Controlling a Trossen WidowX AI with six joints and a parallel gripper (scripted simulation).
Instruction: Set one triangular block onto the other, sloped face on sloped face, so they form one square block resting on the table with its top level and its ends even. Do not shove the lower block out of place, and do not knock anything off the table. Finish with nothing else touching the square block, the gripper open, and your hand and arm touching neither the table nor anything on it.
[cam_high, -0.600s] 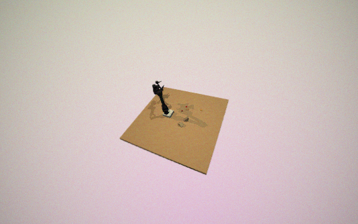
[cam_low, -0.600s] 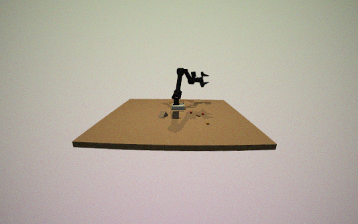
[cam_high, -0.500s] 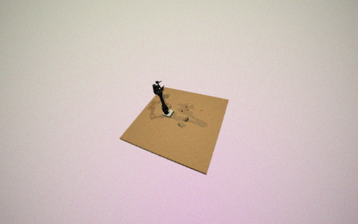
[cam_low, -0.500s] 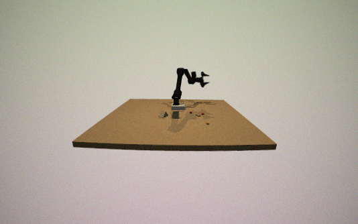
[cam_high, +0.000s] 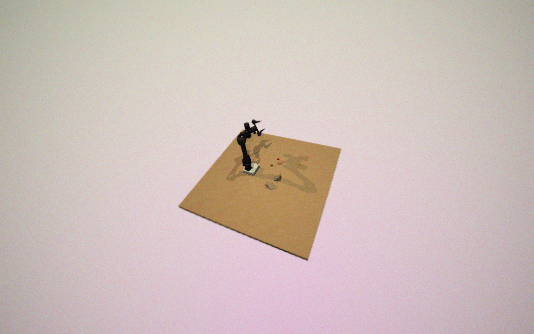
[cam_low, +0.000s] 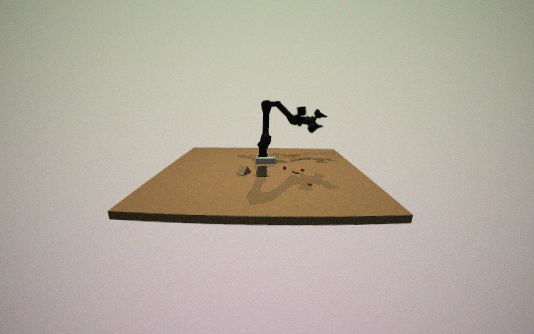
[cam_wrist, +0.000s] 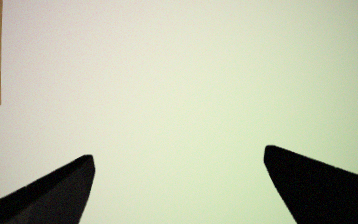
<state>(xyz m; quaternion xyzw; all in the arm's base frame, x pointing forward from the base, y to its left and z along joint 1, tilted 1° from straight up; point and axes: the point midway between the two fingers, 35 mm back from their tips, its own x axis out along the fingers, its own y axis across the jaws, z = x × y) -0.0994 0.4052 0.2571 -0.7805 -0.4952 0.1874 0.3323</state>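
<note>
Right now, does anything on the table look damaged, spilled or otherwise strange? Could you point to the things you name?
Nothing stands out as damaged or spilled. The two grey triangular blocks (cam_high: 271, 185) (cam_low: 243, 171) simply rest apart on the brown table (cam_high: 240, 210) (cam_low: 260, 207).
</note>
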